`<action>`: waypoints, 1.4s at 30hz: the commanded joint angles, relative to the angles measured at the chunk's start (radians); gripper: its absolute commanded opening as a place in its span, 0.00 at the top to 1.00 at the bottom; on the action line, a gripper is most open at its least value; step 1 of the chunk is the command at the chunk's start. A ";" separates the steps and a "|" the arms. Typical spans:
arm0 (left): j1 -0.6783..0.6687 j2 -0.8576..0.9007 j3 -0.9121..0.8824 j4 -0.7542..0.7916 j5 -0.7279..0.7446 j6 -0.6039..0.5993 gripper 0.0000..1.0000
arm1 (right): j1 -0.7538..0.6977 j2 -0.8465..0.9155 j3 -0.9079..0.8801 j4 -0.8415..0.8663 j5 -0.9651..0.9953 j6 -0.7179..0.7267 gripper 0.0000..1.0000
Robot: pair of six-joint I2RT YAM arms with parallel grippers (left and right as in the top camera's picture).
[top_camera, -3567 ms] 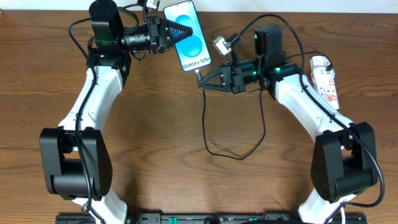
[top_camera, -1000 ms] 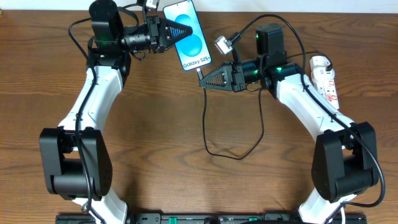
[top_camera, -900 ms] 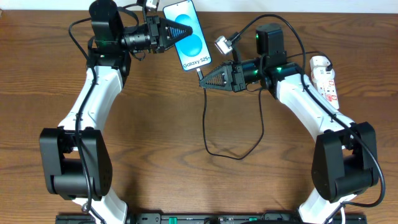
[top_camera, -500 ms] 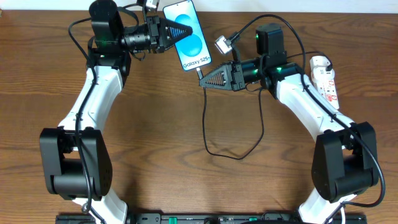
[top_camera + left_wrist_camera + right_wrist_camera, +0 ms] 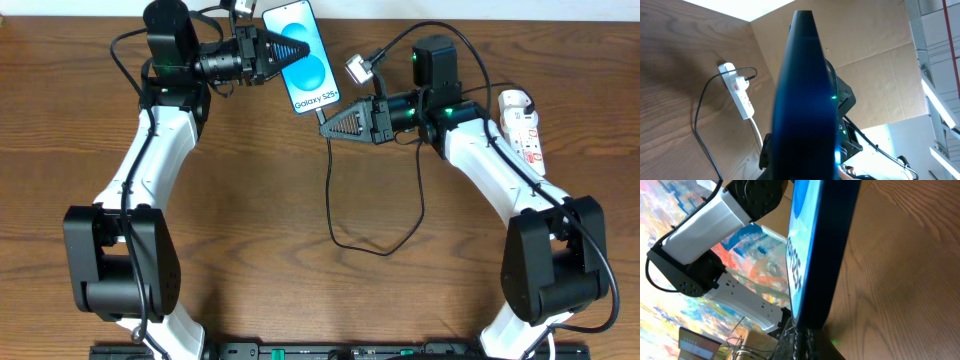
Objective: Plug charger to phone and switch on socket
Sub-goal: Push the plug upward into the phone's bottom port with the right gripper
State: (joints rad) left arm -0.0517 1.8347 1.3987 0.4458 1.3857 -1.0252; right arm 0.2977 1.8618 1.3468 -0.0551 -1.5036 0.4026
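Note:
My left gripper is shut on the phone and holds it off the table at the back, blue screen up. In the left wrist view the phone is edge-on and hides the fingers. My right gripper is shut on the charger's connector tip, right at the phone's lower end. The right wrist view shows the phone's bottom edge meeting my shut right gripper; whether the tip is seated is hidden. The black charger cable loops down over the table. The white socket lies far right, with a black plug in it.
The socket's white cord runs along the table beside the strip. A cardboard wall stands beyond the table's right edge. The cable loop lies across the middle of the wooden table between the two arms.
My right gripper has crept slightly up toward the phone's lower end with the connector tip. The left arm and the phone have held still.

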 commanded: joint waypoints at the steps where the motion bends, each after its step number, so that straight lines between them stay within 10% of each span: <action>1: 0.000 -0.011 0.010 0.009 0.013 -0.001 0.92 | 0.002 0.003 -0.003 0.003 -0.036 0.008 0.99; 42: 0.001 -0.011 0.010 0.009 0.013 0.003 0.93 | -0.003 0.003 -0.013 -0.049 -0.059 -0.083 0.99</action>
State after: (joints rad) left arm -0.0517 1.8347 1.3991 0.4458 1.3853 -1.0245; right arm 0.2977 1.8618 1.3441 -0.1078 -1.5375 0.3515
